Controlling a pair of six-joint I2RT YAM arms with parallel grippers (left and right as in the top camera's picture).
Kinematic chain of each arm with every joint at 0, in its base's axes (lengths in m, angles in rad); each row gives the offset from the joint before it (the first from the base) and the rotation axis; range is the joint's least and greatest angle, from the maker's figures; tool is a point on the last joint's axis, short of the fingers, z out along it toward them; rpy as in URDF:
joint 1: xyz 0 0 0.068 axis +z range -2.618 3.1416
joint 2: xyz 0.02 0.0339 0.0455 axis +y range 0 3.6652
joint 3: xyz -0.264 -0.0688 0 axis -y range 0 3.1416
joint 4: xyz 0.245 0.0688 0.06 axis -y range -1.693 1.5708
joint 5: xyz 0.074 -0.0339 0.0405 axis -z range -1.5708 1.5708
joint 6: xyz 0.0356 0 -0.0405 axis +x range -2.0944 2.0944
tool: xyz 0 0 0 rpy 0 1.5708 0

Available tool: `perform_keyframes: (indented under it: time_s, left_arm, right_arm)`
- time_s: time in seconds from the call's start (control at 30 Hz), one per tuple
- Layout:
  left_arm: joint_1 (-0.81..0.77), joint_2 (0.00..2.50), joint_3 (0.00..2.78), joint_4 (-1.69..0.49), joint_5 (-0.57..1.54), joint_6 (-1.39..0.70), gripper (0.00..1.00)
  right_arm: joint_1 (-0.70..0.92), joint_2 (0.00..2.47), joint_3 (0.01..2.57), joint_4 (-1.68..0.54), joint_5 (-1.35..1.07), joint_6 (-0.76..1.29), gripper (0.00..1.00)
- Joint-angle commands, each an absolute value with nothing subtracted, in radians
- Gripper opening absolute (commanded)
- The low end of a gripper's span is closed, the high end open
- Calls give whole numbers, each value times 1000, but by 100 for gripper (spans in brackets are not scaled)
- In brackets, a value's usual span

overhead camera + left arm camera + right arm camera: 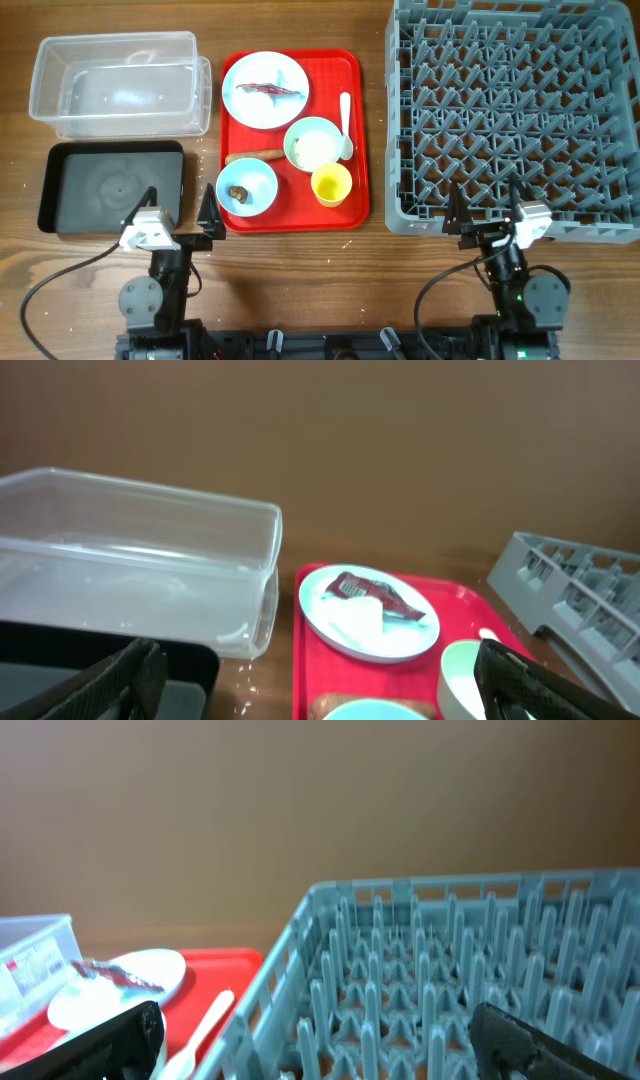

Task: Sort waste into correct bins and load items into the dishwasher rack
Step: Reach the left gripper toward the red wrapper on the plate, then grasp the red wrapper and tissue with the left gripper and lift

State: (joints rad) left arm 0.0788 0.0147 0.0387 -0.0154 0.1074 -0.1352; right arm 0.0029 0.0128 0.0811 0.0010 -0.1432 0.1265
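Left gripper (180, 208) spread wide, at 4 o'clock of black tray (100, 185). Right gripper (484, 208) likewise spread, at 6 o'clock of rack (520, 60). Red wrapper (270, 90) lies on white plate (243, 78), 11 o'clock on red serving tray (355, 120).

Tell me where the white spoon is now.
In the overhead view, the white spoon lies on the right side of the red tray, right of the pale green bowl, near the yellow cup.

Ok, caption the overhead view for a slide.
Red tray of dishes and waste between tub, black tray and rack; all fingers open.
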Motion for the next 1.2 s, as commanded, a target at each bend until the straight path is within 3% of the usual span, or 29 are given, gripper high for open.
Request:
perform_keyframes:
  time_s: [0.0, 0.2, 0.43, 0.53, 0.67, 0.77, 1.03, 1.17]
  left_arm:
    - [81, 32, 152, -34, 131, -118, 100]
    - [81, 240, 374, -113, 135, -118, 100]
    - [80, 723, 775, -271, 283, -115, 100]
    - [49, 970, 1003, -414, 305, -115, 100]
    - [-118, 1493, 1571, -790, 131, -138, 100]
    - [-207, 1733, 1822, -944, 60, -133, 100]
    - [-313, 2045, 1879, -857, 76, -143, 100]
    - [-292, 2125, 1879, -868, -141, -557, 100]
  right_arm:
    - [1, 18, 185, -35, -175, 101, 100]
    - [1, 81, 384, -184, -185, 25, 100]
    - [1, 369, 709, -456, -183, 1, 100]
    - [1, 522, 836, -554, -186, 3, 100]
    - [1, 745, 1036, -714, -274, 3, 100]
    - [1, 782, 1044, -712, -323, 4, 100]
    - [1, 816, 1039, -776, -391, 33, 100]
    - [1, 836, 1039, -791, -391, 35, 100]
